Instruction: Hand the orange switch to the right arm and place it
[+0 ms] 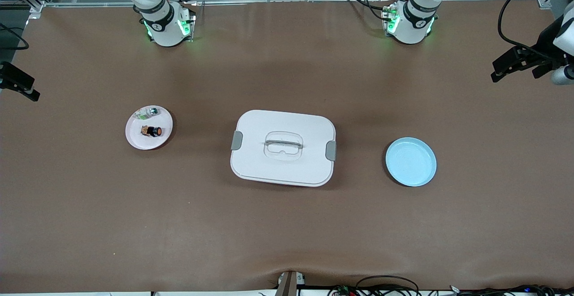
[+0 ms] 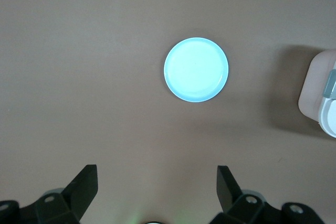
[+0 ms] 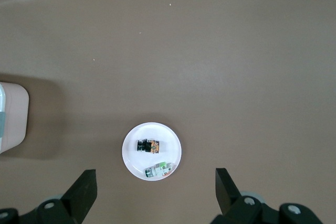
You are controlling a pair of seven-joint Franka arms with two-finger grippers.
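The orange switch (image 1: 151,131) lies on its side on a small white plate (image 1: 134,140) toward the right arm's end of the table, black body with an orange cap. My right gripper (image 3: 155,183) hangs open high above that plate (image 3: 131,153), empty, with the orange switch (image 3: 148,146) well below its fingers. My left gripper (image 2: 156,183) also hangs open and empty, high above the table by the light blue plate (image 2: 196,70).
A clear-and-silver part with green (image 1: 149,112) shares the white plate. A white lidded box (image 1: 283,147) with grey clips and a handle sits mid-table. The empty light blue plate (image 1: 410,161) lies toward the left arm's end.
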